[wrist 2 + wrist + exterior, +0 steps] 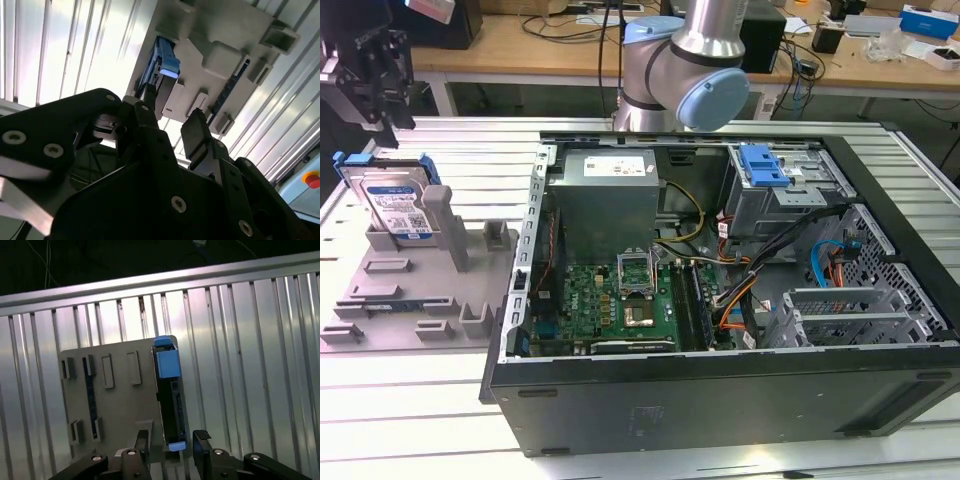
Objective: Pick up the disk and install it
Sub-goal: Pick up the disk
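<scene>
Exterior view: the disk (390, 200) stands on its long edge in a slot of the grey holder (410, 290), at the holder's side away from the open computer case (720, 400). A grey post of the holder rises just beside it. The disk's flat face carries a white-and-blue label; its print is too small to make out. A blue plastic frame runs round the disk's edges.

The gripper (392, 125) hangs above the holder, over the disk and clear of it. Its two black fingers are spread wide and hold nothing. In both wrist views the disk (170, 405) (162, 65) shows edge-on, dark with blue ends, and lines up with the gap between the fingers of the gripper (172, 440) (172, 112). The holder (120, 405) (210, 30) lies flat on the ribbed metal table (400, 400).

On the exterior view's right of the holder, the case lies on its side with its panel off. Inside it are a grey power-supply box (605, 195) with a white label, unreadable, a green motherboard (620, 295) and a blue latch (763, 165).
</scene>
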### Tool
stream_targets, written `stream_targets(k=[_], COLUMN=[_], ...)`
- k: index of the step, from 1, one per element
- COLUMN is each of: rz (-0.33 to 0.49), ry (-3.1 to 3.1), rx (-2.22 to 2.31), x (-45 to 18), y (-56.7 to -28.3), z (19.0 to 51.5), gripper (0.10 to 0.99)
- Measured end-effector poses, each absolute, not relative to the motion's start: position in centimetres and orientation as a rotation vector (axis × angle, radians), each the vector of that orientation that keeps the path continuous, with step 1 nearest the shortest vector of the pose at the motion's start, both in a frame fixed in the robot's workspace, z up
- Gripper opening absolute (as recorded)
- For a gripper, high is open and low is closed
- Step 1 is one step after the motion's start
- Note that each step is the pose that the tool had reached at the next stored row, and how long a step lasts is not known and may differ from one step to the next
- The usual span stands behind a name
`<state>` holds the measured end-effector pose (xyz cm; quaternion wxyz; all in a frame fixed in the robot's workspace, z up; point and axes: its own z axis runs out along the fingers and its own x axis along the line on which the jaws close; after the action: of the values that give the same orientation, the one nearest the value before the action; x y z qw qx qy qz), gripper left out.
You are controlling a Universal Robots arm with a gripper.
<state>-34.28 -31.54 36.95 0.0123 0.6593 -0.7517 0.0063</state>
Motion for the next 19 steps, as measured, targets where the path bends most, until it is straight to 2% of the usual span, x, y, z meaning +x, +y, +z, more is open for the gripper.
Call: stream_targets(k=[11,19], rz=[0.022,0.021], ry=[-2.284,-2.28], rx=[2.137,2.141], x=[-34.7,-38.7], y=[-31.3,-31.2], z=[36.7,36.6], gripper=[0.482,0.482])
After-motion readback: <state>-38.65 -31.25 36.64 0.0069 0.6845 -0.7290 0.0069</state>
